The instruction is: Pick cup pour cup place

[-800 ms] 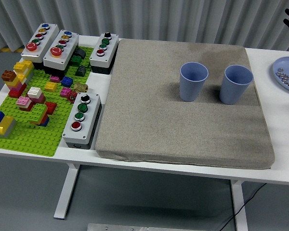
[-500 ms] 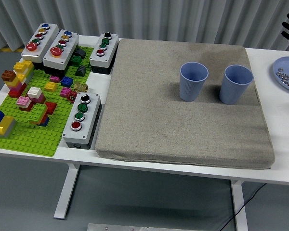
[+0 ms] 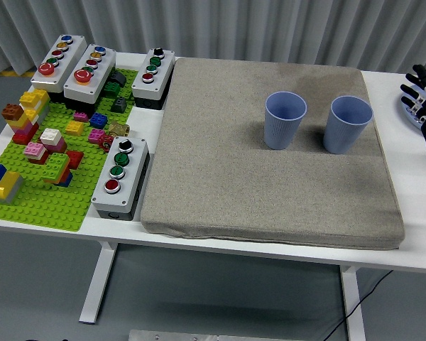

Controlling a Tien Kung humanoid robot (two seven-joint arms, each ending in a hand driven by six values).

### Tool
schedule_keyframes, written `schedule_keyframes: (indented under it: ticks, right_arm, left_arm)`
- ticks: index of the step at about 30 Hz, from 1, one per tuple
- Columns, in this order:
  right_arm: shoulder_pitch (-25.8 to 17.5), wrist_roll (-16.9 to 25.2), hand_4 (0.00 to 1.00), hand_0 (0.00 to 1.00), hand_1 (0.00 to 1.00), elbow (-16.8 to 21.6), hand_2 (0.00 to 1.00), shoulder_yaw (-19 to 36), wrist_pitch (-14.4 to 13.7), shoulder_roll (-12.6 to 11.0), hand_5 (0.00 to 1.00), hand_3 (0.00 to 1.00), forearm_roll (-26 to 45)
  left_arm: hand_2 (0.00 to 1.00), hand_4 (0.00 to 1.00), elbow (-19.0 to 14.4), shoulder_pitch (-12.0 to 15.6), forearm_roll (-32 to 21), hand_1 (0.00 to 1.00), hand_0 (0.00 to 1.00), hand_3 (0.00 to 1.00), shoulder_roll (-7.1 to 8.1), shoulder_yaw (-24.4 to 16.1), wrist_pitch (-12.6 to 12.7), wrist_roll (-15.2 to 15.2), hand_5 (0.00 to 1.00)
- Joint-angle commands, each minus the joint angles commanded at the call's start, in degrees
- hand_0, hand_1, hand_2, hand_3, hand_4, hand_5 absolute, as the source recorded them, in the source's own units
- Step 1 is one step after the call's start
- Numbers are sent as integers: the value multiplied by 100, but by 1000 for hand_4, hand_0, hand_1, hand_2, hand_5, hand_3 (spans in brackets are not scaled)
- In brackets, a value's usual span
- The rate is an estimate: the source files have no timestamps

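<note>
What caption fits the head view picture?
Right robot hand hovers open beside two blue cups on a grey mat.

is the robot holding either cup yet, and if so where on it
Nothing is held. The right hand is at the table's right edge with fingers spread, apart from both blue cups, which stand upright on the grey mat.

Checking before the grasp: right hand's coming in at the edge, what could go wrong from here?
1. The two blue cups, left cup and right cup, stand close together on the soft grey mat; reaching for one may knock the other over.
2. The right hand, fingers spread, hangs over the blue plate at the table's right edge and could clip it.
3. The mat may let a cup wobble when set down.
</note>
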Motion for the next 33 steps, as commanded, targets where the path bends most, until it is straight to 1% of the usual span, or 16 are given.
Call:
schedule_keyframes:
  ticks: [4, 5, 8, 10, 11, 13, 15, 16, 17, 22, 23, 33]
  right_arm:
    - [-116, 75, 858, 918, 822, -41, 823, -82, 32, 39, 579, 801, -84]
    - [-162, 105, 867, 913, 825, -82, 825, -96, 45, 62, 548, 803, -116]
    - [-242, 163, 867, 913, 825, -151, 825, -119, 65, 86, 548, 803, -130]
    - [-310, 194, 867, 913, 825, -219, 825, -136, 163, 94, 548, 803, -164]
    - [-326, 198, 887, 913, 830, -236, 875, -140, 194, 97, 373, 866, -180]
    - [-359, 179, 887, 913, 830, -289, 875, -142, 341, 103, 373, 866, -287]
    - [-377, 112, 887, 913, 830, -363, 875, -129, 593, 112, 373, 866, -431]
    - [-379, 98, 887, 913, 830, -378, 875, -126, 646, 113, 373, 866, -454]
    - [-382, 75, 889, 927, 868, -403, 949, -119, 712, 114, 232, 953, -476]
    - [-402, -10, 889, 927, 868, -480, 949, -129, 874, 135, 232, 953, -516]
    - [-410, -29, 882, 933, 878, -498, 965, -133, 893, 144, 201, 961, -519]
    - [-458, -52, 876, 933, 882, -597, 971, -146, 899, 175, 196, 952, -491]
  left_arm:
    - [836, 504, 0, -11, -1, 771, 771, 702, -12, 36, -9, -1, 998]
    - [834, 504, 0, -12, -2, 770, 771, 700, -18, 39, -10, 1, 998]
    - [834, 504, 0, -12, -4, 770, 771, 700, -24, 52, -14, 4, 998]
    - [834, 504, 0, -11, -9, 770, 771, 700, -28, 60, -17, 5, 998]
    - [835, 503, 0, -11, -11, 769, 771, 699, -29, 63, -18, 5, 998]
    - [835, 503, 0, -19, -12, 769, 771, 699, -34, 73, -20, 5, 998]
    - [835, 503, 0, -25, -6, 769, 771, 699, -37, 76, -23, 7, 998]
    - [835, 503, 0, -26, -6, 769, 771, 699, -37, 81, -24, 6, 998]
    - [834, 503, 0, -28, -13, 768, 771, 697, -37, 99, -27, 4, 998]
    - [834, 503, 0, -21, -51, 768, 771, 697, -43, 144, -31, 2, 998]
    - [833, 503, 0, -16, -59, 769, 770, 694, -46, 157, -32, 2, 998]
    - [832, 503, 0, -6, -87, 768, 769, 695, -57, 210, -40, -5, 998]
